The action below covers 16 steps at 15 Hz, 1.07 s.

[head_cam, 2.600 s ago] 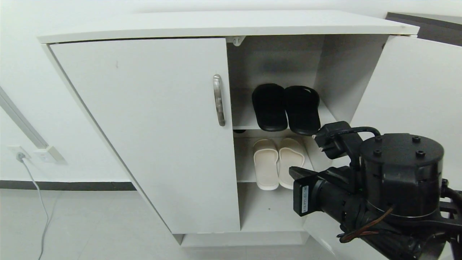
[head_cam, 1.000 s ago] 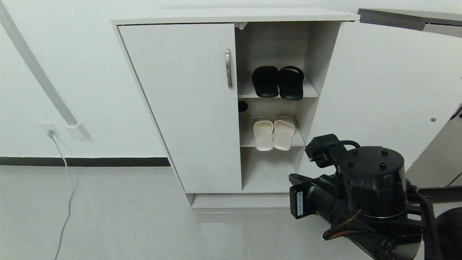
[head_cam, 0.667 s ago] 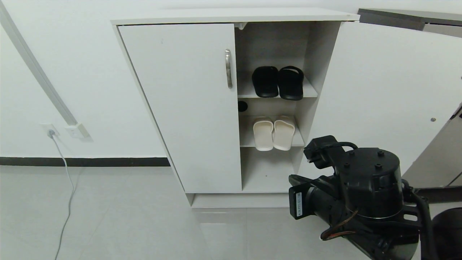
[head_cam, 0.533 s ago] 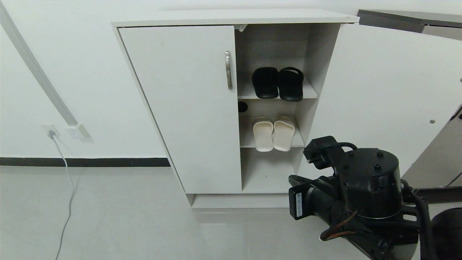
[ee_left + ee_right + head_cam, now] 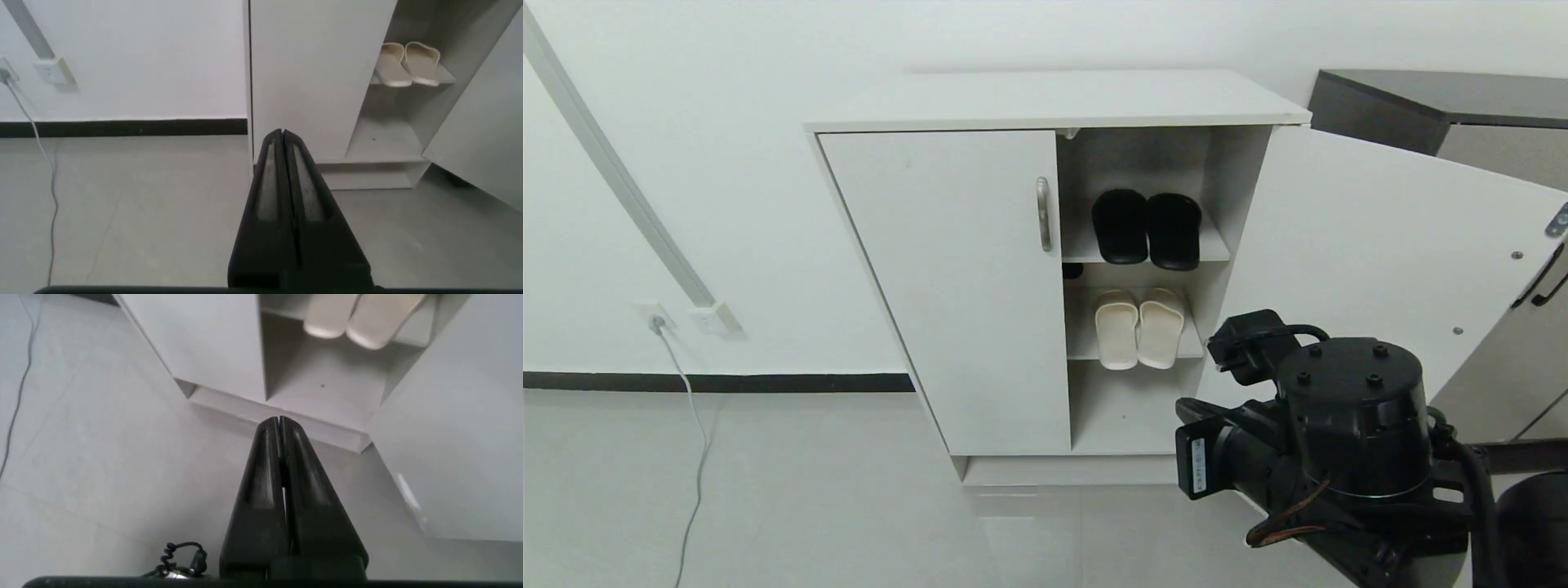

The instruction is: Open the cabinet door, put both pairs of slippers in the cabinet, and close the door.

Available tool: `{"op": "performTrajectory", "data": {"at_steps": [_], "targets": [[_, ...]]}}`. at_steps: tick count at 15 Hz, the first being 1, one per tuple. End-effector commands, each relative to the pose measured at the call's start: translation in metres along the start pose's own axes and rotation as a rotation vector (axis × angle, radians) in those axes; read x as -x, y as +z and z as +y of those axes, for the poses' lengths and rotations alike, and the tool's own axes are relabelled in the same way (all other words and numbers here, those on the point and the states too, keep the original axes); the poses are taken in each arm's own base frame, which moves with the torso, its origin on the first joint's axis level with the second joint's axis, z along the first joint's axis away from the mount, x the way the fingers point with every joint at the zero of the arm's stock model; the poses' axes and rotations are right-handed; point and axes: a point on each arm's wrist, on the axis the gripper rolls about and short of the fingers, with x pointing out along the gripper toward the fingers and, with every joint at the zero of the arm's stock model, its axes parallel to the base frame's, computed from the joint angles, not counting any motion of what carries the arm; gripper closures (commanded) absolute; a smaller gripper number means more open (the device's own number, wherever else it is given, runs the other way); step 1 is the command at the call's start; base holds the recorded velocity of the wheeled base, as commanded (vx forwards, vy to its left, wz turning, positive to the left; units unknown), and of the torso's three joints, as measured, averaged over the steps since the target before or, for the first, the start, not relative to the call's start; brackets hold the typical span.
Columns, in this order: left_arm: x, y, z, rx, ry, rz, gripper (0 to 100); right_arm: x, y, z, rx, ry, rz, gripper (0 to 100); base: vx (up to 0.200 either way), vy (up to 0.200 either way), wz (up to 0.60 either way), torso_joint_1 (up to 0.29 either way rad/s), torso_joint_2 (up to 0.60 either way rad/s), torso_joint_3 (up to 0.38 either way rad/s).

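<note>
Two pairs, and both are shelved! The black slippers [image 5: 1146, 229] sit side by side on the upper shelf of the cabinet [image 5: 1045, 98]. The cream slippers [image 5: 1138, 328] are on the shelf just below. So by my read the loading is done, and closing up is the step in hand.

The right door [image 5: 1372, 253] stands swung wide, its inner face toward us, while the left door [image 5: 947, 286] is shut flat.

The left claw [image 5: 281, 135] has its fingers pressed together, holding nothing, out over the floor [image 5: 809, 506] in front of the left door. The right claw [image 5: 280, 423] is also clamped on nothing, and it points at the cabinet's base below the open compartment.

Next call: the right arm needs to get round to the door's far face or catch its free edge. Then it must sweep the door along its hinge arc, without clipping the protruding slippers.
</note>
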Motion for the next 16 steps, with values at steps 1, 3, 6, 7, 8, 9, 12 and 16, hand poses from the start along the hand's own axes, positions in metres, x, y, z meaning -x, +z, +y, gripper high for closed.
{"op": "performTrajectory", "data": {"at_steps": [1, 3, 6, 7, 8, 9, 12, 16], "targets": [[0.0000, 0.0001, 0.0000, 0.000, 0.001, 0.001, 100, 0.0001, -0.0009, -0.0001, 0.001, 0.000, 0.002, 100, 0.000, 0.000, 0.00, 0.110, -0.46, -0.359], [-0.0002, -0.0003, 0.0000, 0.000, 0.001, 0.003, 100, 0.0001, -0.0009, -0.0001, 0.001, 0.000, 0.002, 100, 0.000, 0.000, 0.00, 0.115, -0.46, -0.344], [-0.0002, -0.0003, 0.0000, 0.000, 0.001, 0.003, 100, 0.0001, -0.0009, -0.0001, 0.001, 0.000, 0.002, 100, 0.000, 0.000, 0.00, 0.144, -0.47, -0.326], [0.0000, 0.0001, 0.0000, 0.000, 0.001, 0.001, 100, 0.0001, -0.0009, -0.0001, 0.001, 0.000, 0.002, 100, 0.000, 0.000, 0.00, 0.149, -0.49, -0.330], [0.0000, 0.0001, 0.0000, 0.000, 0.001, 0.001, 100, 0.0001, -0.0009, -0.0001, 0.001, 0.000, 0.002, 100, 0.000, 0.000, 0.00, 0.154, -0.47, -0.320], [-0.0002, -0.0003, 0.0000, 0.000, 0.001, 0.003, 100, 0.0001, -0.0009, -0.0001, 0.001, 0.000, 0.002, 100, 0.000, 0.000, 0.00, 0.173, -0.49, -0.315], [-0.0002, -0.0003, 0.0000, 0.000, 0.001, 0.003, 100, -0.0002, -0.0017, -0.0001, 0.003, -0.001, 0.005, 100, 0.000, 0.000, 0.00, 0.190, -0.49, -0.318], [0.0000, 0.0001, 0.0000, 0.000, 0.001, 0.001, 100, -0.0002, -0.0017, -0.0001, 0.003, -0.001, 0.005, 100, 0.000, 0.000, 0.00, 0.205, -0.52, -0.317]]}}
